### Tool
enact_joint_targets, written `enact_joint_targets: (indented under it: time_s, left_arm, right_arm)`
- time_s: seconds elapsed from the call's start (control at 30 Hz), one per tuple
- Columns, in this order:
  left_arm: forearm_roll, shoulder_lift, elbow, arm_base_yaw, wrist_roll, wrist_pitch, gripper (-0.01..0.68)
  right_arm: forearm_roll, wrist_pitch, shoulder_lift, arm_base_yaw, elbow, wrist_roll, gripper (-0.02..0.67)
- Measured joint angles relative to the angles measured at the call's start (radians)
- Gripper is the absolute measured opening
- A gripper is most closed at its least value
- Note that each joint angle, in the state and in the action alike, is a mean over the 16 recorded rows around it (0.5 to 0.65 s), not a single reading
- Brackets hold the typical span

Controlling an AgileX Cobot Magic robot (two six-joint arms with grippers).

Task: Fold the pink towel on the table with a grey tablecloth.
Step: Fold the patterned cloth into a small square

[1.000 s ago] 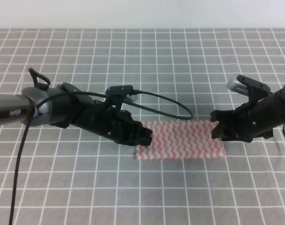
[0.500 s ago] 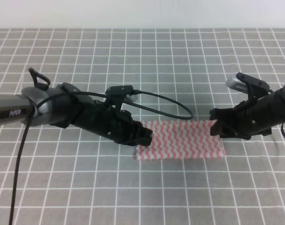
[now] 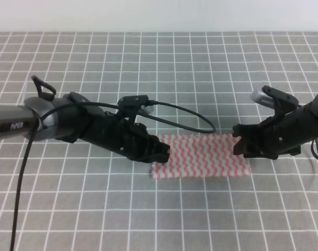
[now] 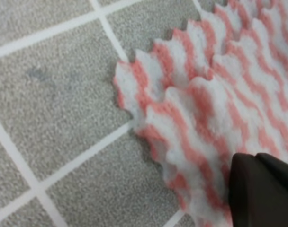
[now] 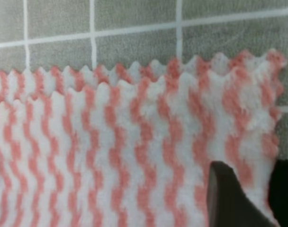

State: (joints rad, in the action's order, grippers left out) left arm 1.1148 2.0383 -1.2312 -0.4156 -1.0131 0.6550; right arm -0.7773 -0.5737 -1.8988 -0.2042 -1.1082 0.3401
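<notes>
The pink towel (image 3: 201, 156) lies flat on the table with a grey tablecloth (image 3: 159, 68), a wide strip with two layers showing at its zigzag edges. My left gripper (image 3: 163, 151) rests low at the towel's left end. The left wrist view shows two dark fingers close together, on the towel (image 4: 201, 109) near its corner. My right gripper (image 3: 238, 145) hovers at the towel's right end. In the right wrist view its fingers (image 5: 231, 198) stand a narrow gap apart above the towel (image 5: 111, 142) by its right edge, holding nothing.
A black cable (image 3: 185, 116) loops from the left arm over the cloth just behind the towel. The white wall edge (image 3: 159, 15) bounds the table at the back. The grid cloth extends on all sides of the towel.
My right gripper has drifted slightly down and left, closer to the towel's right end. The left arm and the towel have not moved.
</notes>
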Motion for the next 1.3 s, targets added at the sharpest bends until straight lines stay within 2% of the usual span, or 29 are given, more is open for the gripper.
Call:
enact_joint_targets:
  time_s: [0.7,1.3]
  left_arm:
    - [-0.029,0.002,-0.001,0.000,0.000,0.008,-0.001]
    - [-0.039,0.001,0.000,0.000,0.000,0.010,-0.001]
  right_arm:
    - [0.037,-0.086,-0.033,0.033,-0.058,0.000,0.204]
    - [-0.039,-0.114,-0.051,0.034,-0.064,0.052,0.192]
